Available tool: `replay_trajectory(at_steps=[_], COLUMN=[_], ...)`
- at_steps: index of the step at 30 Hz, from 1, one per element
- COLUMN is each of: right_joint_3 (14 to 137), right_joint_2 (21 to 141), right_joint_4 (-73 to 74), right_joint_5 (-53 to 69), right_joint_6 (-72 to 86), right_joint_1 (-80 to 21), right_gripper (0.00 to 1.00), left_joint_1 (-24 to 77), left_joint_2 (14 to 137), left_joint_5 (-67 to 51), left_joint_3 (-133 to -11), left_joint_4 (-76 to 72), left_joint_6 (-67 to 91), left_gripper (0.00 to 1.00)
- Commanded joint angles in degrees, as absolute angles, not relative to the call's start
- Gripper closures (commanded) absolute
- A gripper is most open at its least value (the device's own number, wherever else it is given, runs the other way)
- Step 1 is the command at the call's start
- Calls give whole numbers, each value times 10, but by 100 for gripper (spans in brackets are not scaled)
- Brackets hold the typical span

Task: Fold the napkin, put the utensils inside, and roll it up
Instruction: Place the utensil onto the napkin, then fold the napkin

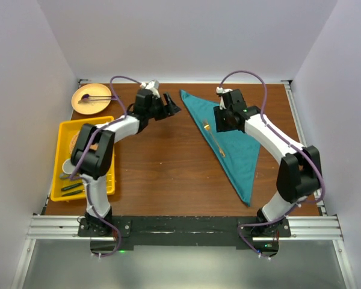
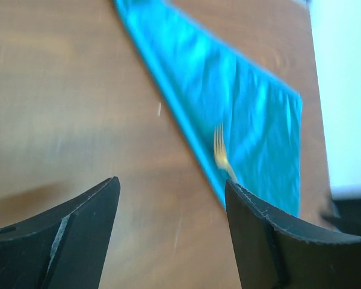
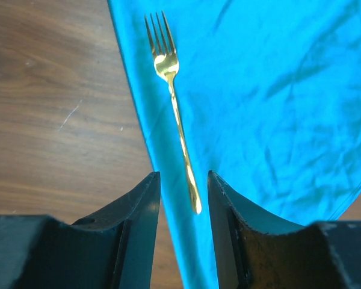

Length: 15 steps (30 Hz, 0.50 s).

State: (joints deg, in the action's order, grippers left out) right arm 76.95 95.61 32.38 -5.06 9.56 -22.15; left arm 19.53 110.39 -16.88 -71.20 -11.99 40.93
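Right wrist view: my right gripper (image 3: 182, 177) hangs parted and empty over the fork (image 3: 179, 120), whose handle end lies between my fingers, apparently free of both. The fork rests on the napkin (image 3: 277, 108), just inside its long folded edge, on the right half of the table (image 1: 168, 168). The tines point away from me toward the cloth's far corner, and the long axis runs along that edge. I judge the fork light, stiff and slick, best pinched across the handle. The napkin looks limp, best taken by a corner. My left gripper (image 2: 171, 182) is spread wide, holding nothing.
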Motion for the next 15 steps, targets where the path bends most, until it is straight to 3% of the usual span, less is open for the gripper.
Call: replay_trajectory(at_steps=[1,8,15], right_joint_3=[709,659,648], right_joint_2=[898,820,795], right_joint_4=[298,285,283], right_joint_5=[-34,-44,-41], right_joint_6=[137,125,118], right_joint_1=[-221,-222,-221], right_gripper=[58,57,57], left_joint_1=[207,205,200], left_joint_2=[1185,1332,1412], left_joint_5=[-77,-72,-75], left_joint_3=[-811,-949,-1033], left_joint_4=[-208,-221,-229], left_joint_6=[402,406,410], left_gripper=[25,43,47])
